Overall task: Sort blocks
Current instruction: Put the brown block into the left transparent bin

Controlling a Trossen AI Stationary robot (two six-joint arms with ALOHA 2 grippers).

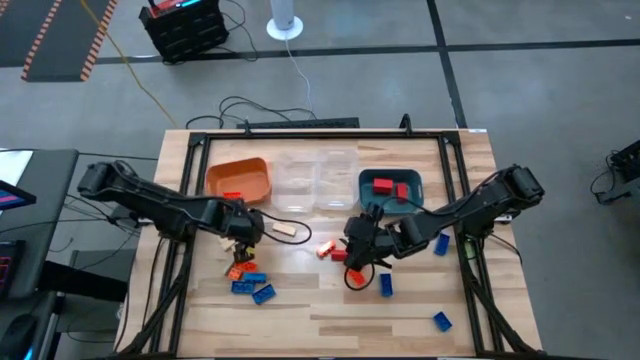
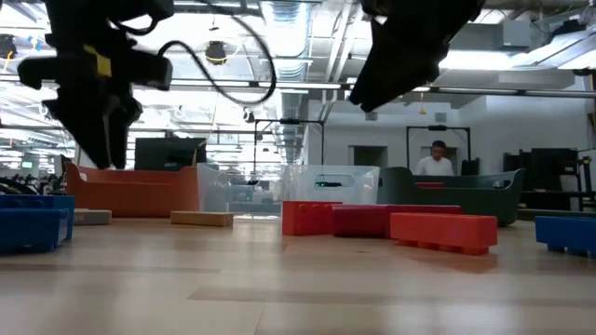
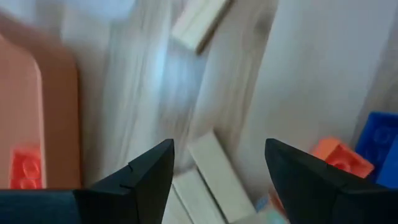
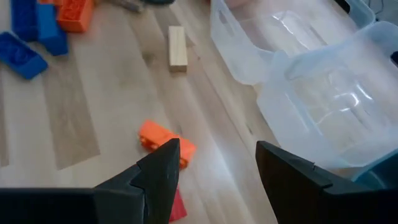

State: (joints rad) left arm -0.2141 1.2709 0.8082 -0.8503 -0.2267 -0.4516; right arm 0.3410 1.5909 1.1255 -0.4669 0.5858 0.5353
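My left gripper [image 1: 240, 238] [image 3: 219, 149] hovers open over two tan blocks [image 3: 208, 177] that lie side by side on the table between its fingers. An orange block [image 3: 343, 158] and a blue block [image 3: 380, 148] lie just beside it. My right gripper [image 1: 358, 252] [image 4: 217, 149] is open above the table's middle, near an orange block [image 4: 165, 140] and a red block [image 4: 178, 205]. Another tan block [image 1: 285, 228] lies between the arms. More blue blocks [image 1: 256, 286] lie near the front edge. Red blocks [image 1: 390, 187] sit in the teal tray.
Along the far side stand an orange tray [image 1: 250, 170] holding an orange block [image 3: 25, 165], two clear trays [image 1: 316, 165] and a teal tray [image 1: 366, 182]. Single blue blocks [image 1: 441, 320] lie at right front. A person [image 2: 434, 158] stands far off in the room.
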